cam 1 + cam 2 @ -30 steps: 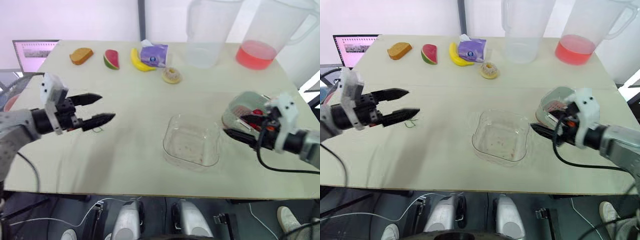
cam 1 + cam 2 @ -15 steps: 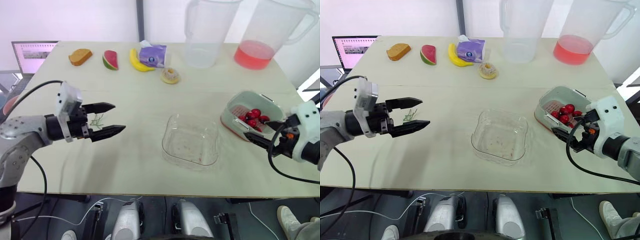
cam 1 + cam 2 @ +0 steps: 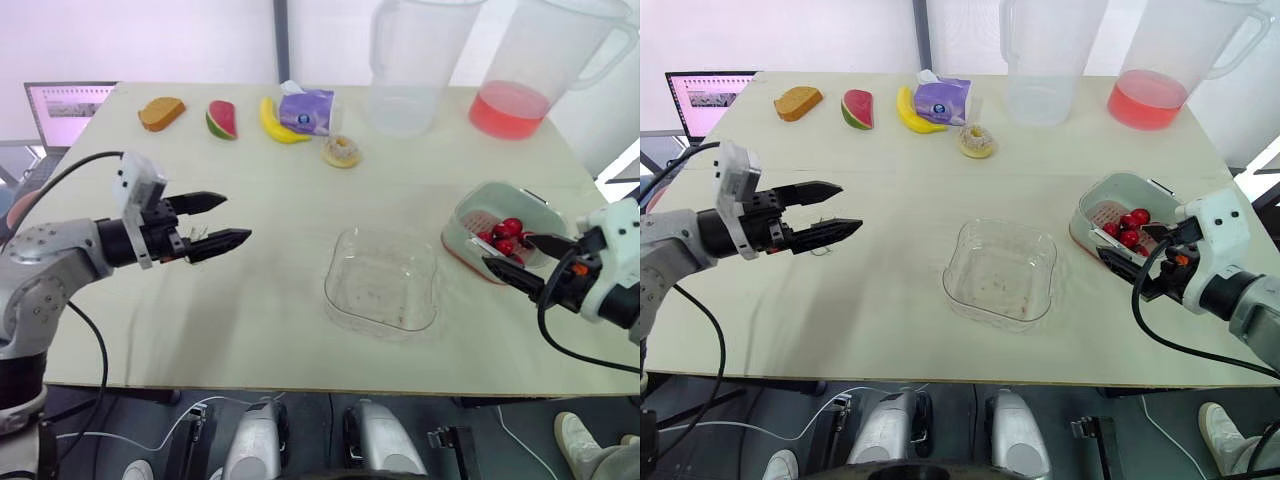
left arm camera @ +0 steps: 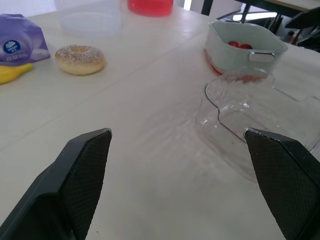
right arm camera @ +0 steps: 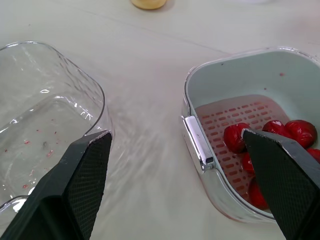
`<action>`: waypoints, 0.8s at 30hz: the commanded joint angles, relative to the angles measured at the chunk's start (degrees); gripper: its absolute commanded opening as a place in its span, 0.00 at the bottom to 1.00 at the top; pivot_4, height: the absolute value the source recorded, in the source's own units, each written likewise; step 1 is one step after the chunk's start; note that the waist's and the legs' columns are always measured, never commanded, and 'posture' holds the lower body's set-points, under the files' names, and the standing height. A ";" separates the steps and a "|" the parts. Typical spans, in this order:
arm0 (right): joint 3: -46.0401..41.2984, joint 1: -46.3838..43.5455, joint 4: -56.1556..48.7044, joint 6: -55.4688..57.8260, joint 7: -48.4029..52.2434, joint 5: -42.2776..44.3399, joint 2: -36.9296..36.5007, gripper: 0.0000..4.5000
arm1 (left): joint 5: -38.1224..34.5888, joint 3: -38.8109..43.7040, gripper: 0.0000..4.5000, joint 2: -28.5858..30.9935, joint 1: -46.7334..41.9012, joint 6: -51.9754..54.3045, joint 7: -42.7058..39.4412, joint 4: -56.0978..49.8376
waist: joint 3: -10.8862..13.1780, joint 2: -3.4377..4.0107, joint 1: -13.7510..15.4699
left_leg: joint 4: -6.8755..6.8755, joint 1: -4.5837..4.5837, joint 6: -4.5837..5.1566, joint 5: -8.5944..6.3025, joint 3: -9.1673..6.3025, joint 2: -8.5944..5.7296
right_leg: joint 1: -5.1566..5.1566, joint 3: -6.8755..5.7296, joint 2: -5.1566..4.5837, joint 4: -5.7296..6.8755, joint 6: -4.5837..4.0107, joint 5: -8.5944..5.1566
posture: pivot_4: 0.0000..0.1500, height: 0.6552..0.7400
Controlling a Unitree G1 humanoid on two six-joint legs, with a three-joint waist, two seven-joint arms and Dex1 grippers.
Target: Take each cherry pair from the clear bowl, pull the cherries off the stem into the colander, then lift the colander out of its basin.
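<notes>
The cherries (image 5: 236, 138) lie loose in the colander (image 5: 235, 80), bunched toward its near right end. The colander is a pale green rounded oblong with a slotted floor. It sits level in its basin (image 3: 458, 262), on the right side of the table (image 3: 280, 180). Only a thin red lip of the basin shows under it. The colander's long axis seems to run slantwise, from far left to near right, with a metal tab (image 5: 197, 142) on each long side.

The right gripper (image 3: 507, 250) is spread wide at the near right end. One finger is over the near rim and the other over the cherries, and I cannot tell whether either touches. In the right wrist view a finger covers part of the fruit, so no count is possible.

Just left of the colander, apart from it, stands the clear bowl (image 3: 382, 280), holding only reddish specks.

Well to the left, the left gripper (image 3: 238, 217) hangs above the table with its fingers wide and nothing between them, pointing toward the bowl. A faint wisp (image 3: 196, 232) shows between those fingers, too small to make out.

Along the far side are bread (image 3: 162, 111), a melon slice (image 3: 222, 118), a banana (image 3: 277, 122), a purple pack (image 3: 308, 109) and a doughnut (image 3: 342, 151). A clear jug (image 3: 412, 70) and a jug of red liquid (image 3: 520, 80) stand there too, both cut off at the top.
</notes>
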 commanded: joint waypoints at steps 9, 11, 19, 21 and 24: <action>3.23 -3.52 3.99 -2.62 0.00 -4.48 -3.73 1.00 | 0.14 0.02 0.99 -0.33 0.80 -1.39 -1.09 -4.71 | 0.00 0.00 -0.04 | 0.01 0.01 -0.02 0.01 0.00 0.00 | 0.00 0.00 0.00 0.02 0.00 0.00 | 1.00 1.00; 5.42 -5.88 5.36 -2.29 -0.32 -5.10 -4.26 1.00 | 1.16 -0.86 0.99 -0.05 1.40 -2.67 -2.61 -5.54 | 0.00 0.00 -0.13 | 0.02 0.01 -0.02 0.01 0.00 0.00 | 0.00 0.00 0.00 0.02 0.00 0.00 | 1.00 1.00; 21.08 -15.78 13.33 1.17 1.49 -8.99 -7.36 1.00 | 5.22 -6.55 0.99 -0.74 0.49 -7.40 -7.61 -6.90 | 0.00 0.01 0.06 | 0.04 0.01 -0.02 0.01 0.01 -0.01 | -0.01 0.02 0.00 0.04 -0.01 0.00 | 1.00 1.00; 23.95 -17.65 15.81 0.98 2.09 -10.57 -7.66 1.00 | 5.32 -7.79 0.99 -1.65 -0.47 -7.80 -8.16 -7.09 | 0.00 0.01 0.13 | 0.05 0.00 -0.01 0.01 0.02 -0.03 | -0.01 0.02 -0.02 0.04 -0.01 0.00 | 1.00 1.00; 26.84 -19.79 18.94 0.65 3.07 -12.65 -8.02 1.00 | 5.66 -9.24 0.99 -2.32 -0.86 -8.11 -8.88 -7.57 | 0.00 0.01 0.02 | 0.06 -0.01 0.00 0.00 0.01 -0.03 | -0.01 0.02 -0.01 0.04 -0.01 0.00 | 1.00 1.00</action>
